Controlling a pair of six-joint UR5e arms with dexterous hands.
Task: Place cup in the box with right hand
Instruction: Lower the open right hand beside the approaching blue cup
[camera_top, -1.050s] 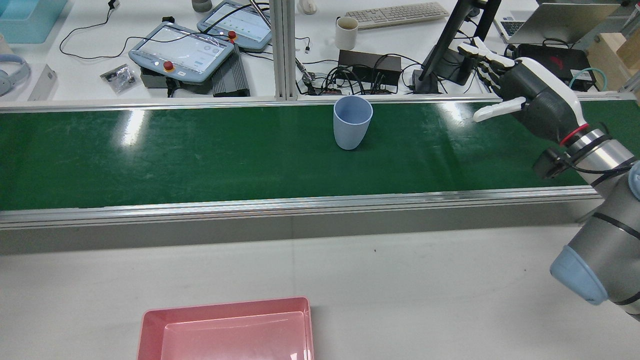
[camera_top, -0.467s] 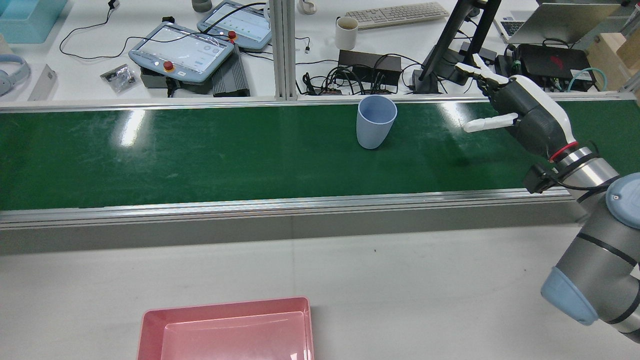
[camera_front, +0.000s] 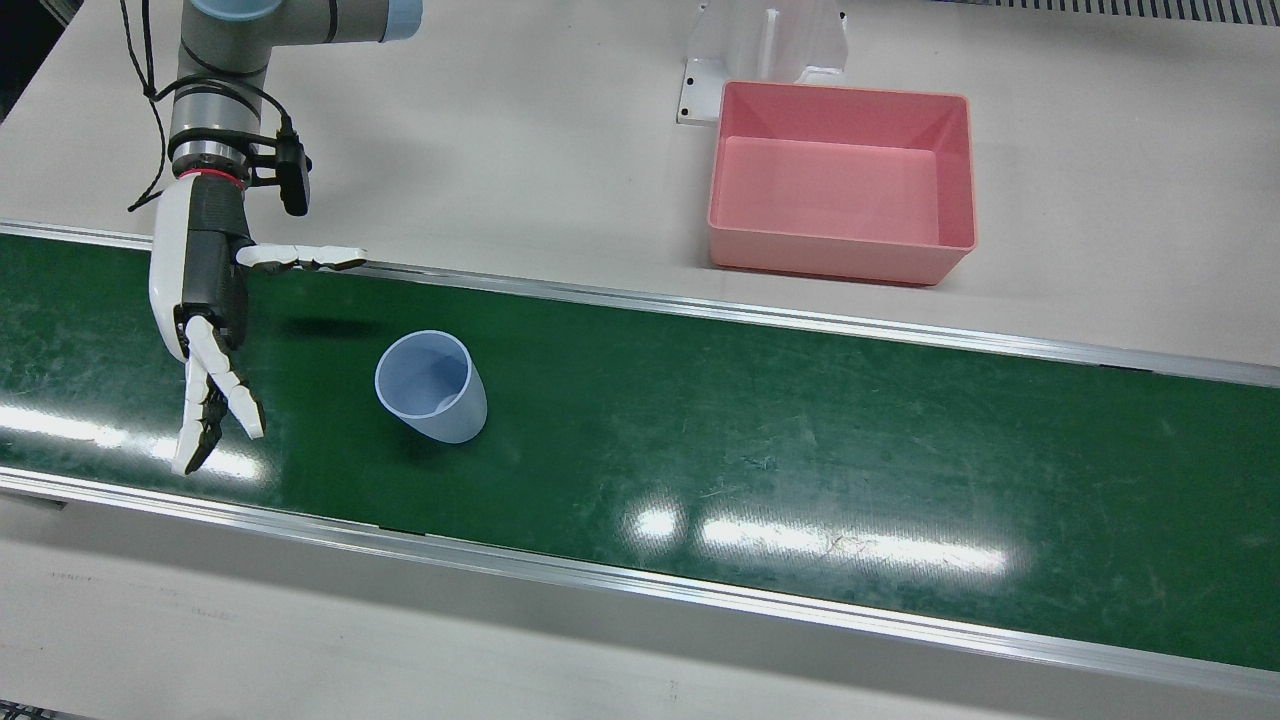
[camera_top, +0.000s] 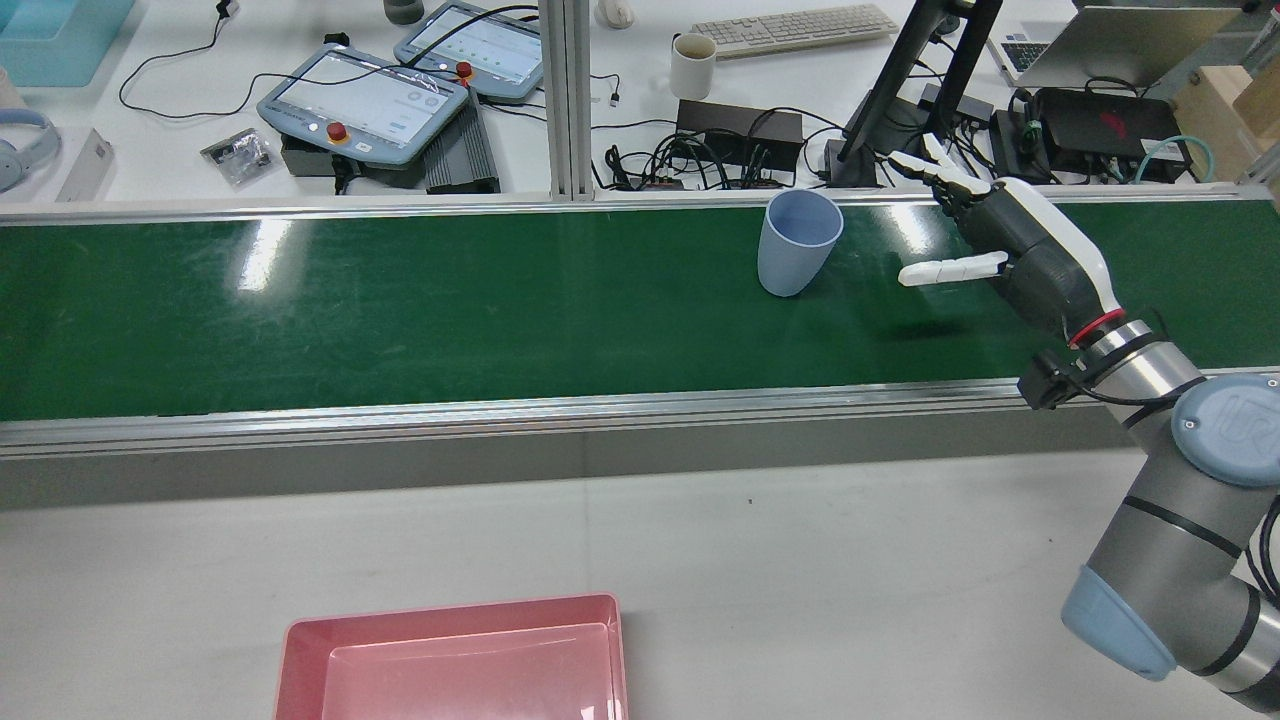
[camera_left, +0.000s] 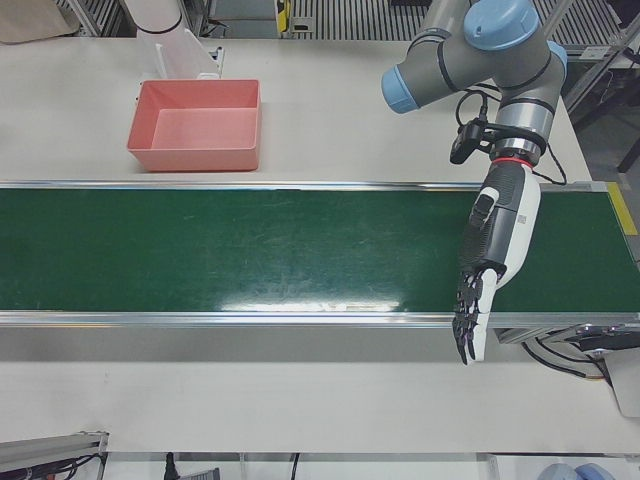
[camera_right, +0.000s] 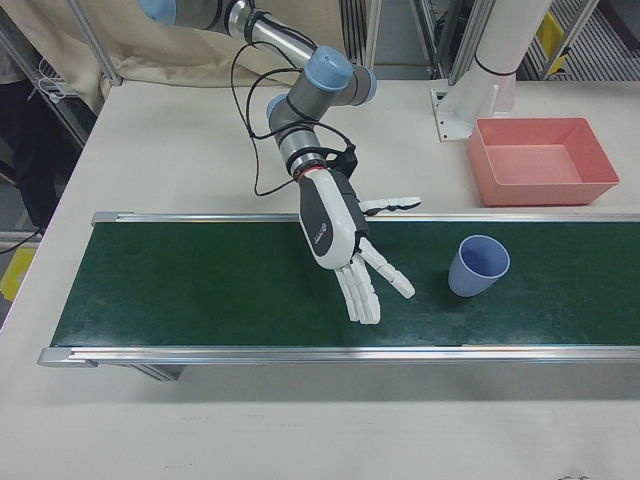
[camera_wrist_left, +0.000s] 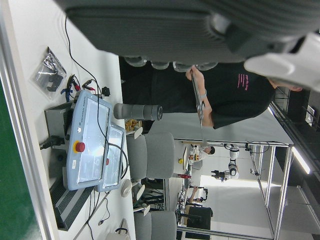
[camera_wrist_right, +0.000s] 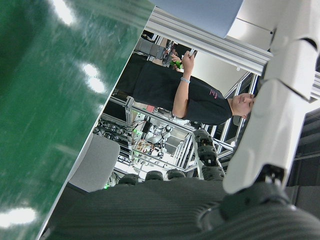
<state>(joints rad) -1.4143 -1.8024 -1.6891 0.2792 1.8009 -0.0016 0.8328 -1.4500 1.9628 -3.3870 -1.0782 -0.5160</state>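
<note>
On the green belt (camera_front: 760, 420) in the front view, the cup (camera_front: 432, 386) stands upright, open end up, near the view's left end. The right hand (camera_front: 205, 310) hovers just beside it, on the view's left, with fingers (camera_front: 215, 400) spread and one digit stretched out sideways along the belt's far rail; it holds nothing and is clear of the cup. The pink box (camera_front: 840, 180) sits on the white table (camera_front: 520, 130) beyond the belt, well apart from the cup.

From the rear view, the cup (camera_top: 797, 241) is near the belt's (camera_top: 400, 300) far edge, with the right hand (camera_top: 1010, 245) to its right, fingers apart and not touching it. The box (camera_top: 455, 660) lies at the bottom of that view. Pendants (camera_top: 365, 100), a mug (camera_top: 692, 64) and a keyboard (camera_top: 795, 28) rest on the desk beyond.

Seen in the left-front view, the left hand (camera_left: 495, 255) hangs over the belt's (camera_left: 230, 250) right end, fingers extended downward and loosely apart, empty. The box (camera_left: 196, 125) is on the table behind.

Across the right-front view, the right hand (camera_right: 345, 245) is open above the belt (camera_right: 200, 280), the cup (camera_right: 479, 265) near its fingertips, and the box (camera_right: 540, 160) stands farther back.

Left hand view: only the hand's underside, desk clutter and a person (camera_wrist_left: 215, 95) beyond.

Right hand view: belt (camera_wrist_right: 50, 100), a white finger (camera_wrist_right: 280, 115), and the person (camera_wrist_right: 190, 97) in the background.
</note>
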